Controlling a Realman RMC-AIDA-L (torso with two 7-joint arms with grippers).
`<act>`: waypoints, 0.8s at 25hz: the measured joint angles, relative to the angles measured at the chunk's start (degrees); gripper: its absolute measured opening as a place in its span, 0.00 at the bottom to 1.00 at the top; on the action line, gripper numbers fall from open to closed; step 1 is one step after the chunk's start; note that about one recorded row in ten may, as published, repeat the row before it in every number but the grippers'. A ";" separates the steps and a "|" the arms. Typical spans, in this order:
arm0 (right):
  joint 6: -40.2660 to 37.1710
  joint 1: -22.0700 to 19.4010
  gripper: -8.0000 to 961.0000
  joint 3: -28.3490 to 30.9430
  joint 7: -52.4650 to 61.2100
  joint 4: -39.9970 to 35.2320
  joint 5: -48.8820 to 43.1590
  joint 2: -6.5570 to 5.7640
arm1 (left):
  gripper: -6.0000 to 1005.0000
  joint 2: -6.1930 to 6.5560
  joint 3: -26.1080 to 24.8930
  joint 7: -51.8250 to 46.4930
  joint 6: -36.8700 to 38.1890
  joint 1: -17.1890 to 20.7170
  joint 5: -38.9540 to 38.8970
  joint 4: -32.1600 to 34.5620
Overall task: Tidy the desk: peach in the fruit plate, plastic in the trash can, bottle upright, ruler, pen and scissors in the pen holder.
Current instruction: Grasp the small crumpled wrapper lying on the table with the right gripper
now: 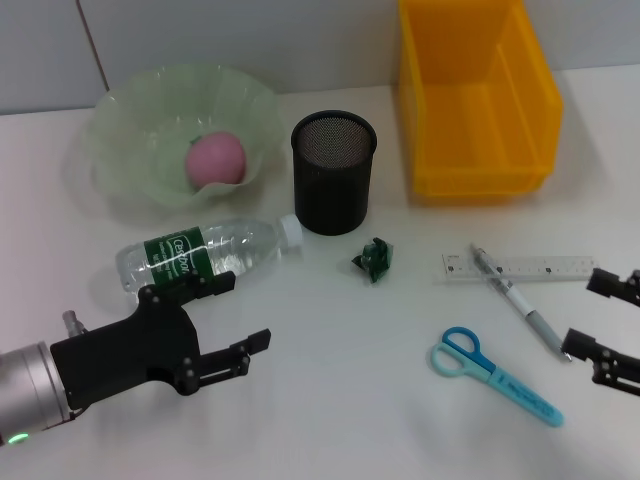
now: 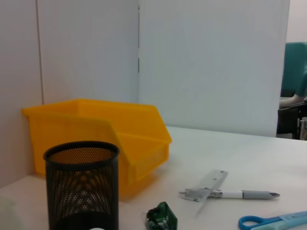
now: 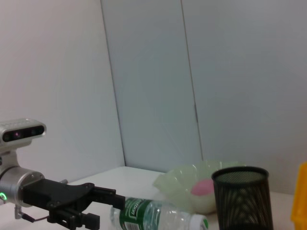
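- Left gripper [image 1: 228, 313] at near left of desk [image 1: 330, 400], jaws spread wide, holding nothing; poised just short of bottle.
- Right gripper [image 1: 606, 322] at near right edge, fingers parted, empty, close beside pen tip.
- Bottle [image 1: 205, 251] lying on its side at left of centre, cap pointing towards pen holder; not yet upright. Judged the step in hand, given left gripper's position.
- Peach [image 1: 215, 158] already in fruit plate [image 1: 130, 150] at far left; that item done.
- Plastic [image 1: 375, 260], a crumpled green scrap, on bare desk near centre, just in front of pen holder; not yet binned.
- Trash can [image 1: 480, 110], a yellow bin at far right, nothing seen inside.
- Pen holder [image 1: 333, 172], black mesh, far centre, between plate and bin; no ruler, pen or scissors standing in it.
- Ruler [image 1: 520, 268], pen [image 1: 515, 300] and scissors [image 1: 492, 374] all flat at right; ruler crossing over pen, scissors nearer front edge.
- Tally: one of six done, five outstanding.
- Writing: green bottle label with white lettering, reading C'estbon; ruler markings too small to read.
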 joint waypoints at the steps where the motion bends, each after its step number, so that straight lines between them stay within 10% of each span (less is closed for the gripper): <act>1: 0.00 0.00 0.84 0.00 0.00 0.00 0.00 0.00 | 0.78 0.00 0.24 0.05 -0.06 -0.07 0.02 -0.16; 8: 2.02 -0.02 0.84 4.98 -2.78 5.56 0.29 0.14 | 0.78 -0.06 1.15 0.16 -1.90 -0.48 0.11 -0.86; 20: 20.59 11.39 0.84 11.32 -19.27 26.13 -1.16 0.35 | 0.78 0.02 1.84 0.22 -2.29 -1.40 0.16 -2.22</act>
